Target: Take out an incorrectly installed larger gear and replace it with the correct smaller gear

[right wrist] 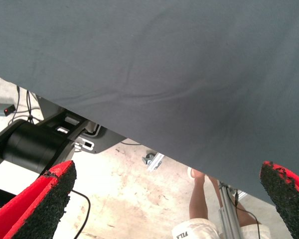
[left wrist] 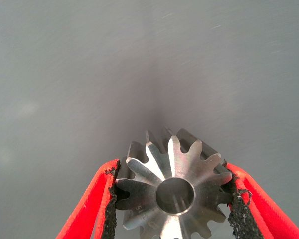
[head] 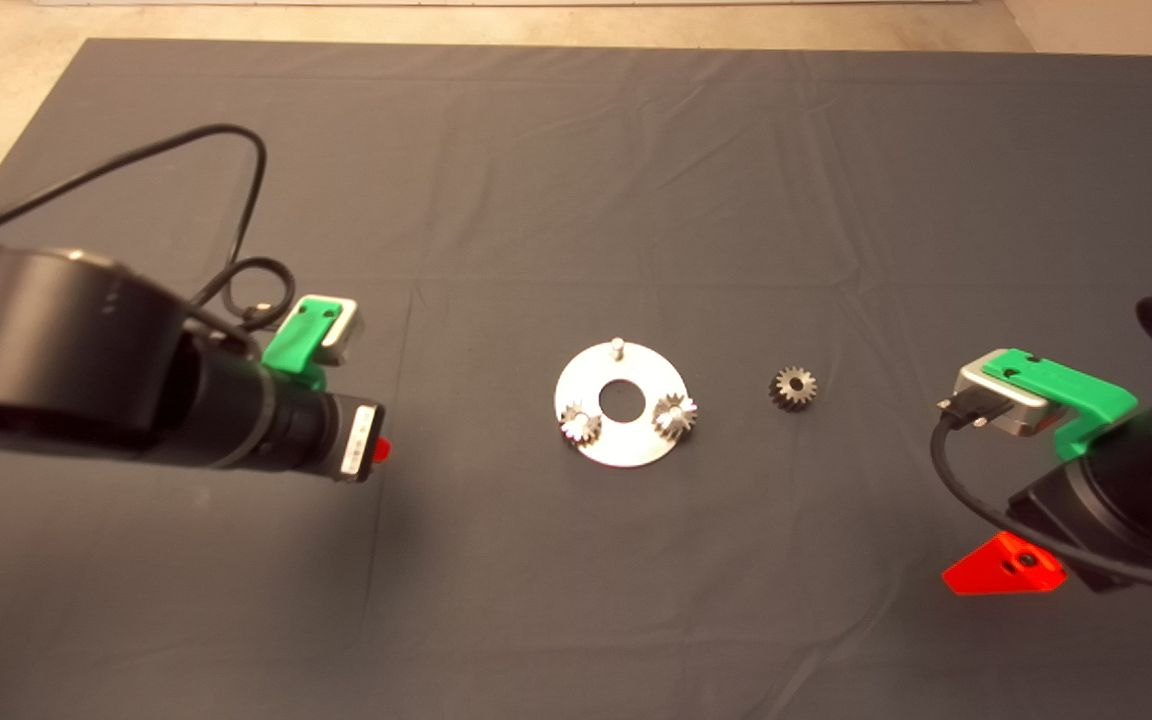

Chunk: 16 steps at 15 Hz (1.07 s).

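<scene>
While the left gripper [left wrist: 172, 196] hangs over the mat [head: 576, 150] off to the left of the round silver plate [head: 626, 448], it's clamped on the smaller gear [left wrist: 172, 186], pads squeezing the teeth from both sides. Pretty shiny thing: bright silver, chunky pointed teeth, smooth round bore. The larger gear [head: 793, 387] lies flat on the mat just right of the plate, dull dark grey with a dark hole. Two shinier small gears [head: 581, 426] sit on the plate's pegs; one bare peg [head: 616, 347] stands at its far edge. Right gripper [right wrist: 164, 199] waits at the lower right, fingers spread wide, with a person's leg [right wrist: 199, 199] visible past the mat.
</scene>
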Motion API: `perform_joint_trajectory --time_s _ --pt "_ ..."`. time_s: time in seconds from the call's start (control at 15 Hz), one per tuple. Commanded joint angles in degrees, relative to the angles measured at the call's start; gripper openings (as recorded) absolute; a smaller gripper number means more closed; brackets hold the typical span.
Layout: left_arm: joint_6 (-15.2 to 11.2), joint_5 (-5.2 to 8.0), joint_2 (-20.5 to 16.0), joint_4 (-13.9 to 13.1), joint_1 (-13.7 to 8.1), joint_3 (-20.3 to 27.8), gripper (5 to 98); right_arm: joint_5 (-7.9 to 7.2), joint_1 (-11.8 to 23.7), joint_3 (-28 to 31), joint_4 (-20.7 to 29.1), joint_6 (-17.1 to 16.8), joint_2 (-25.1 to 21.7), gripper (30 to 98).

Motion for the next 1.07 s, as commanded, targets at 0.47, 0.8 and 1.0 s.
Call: perform_joint_trajectory --time_s 0.47,0.8,1.0 --pt "-7.9 5.33 5.7 9.5 6.0 -1.2 45.4 0.07 1.1 0.2 2.0 0.3 0.1 97.7" --pt "-9.0 5.42 12.9 11.0 6.2 -5.5 45.4 0.07 1.1 0.2 2.0 0.3 0.0 97.7" --pt "-10.3 5.77 13.5 15.0 9.1 -5.8 45.4 0.07 1.1 0.1 1.9 0.3 0.1 97.7"
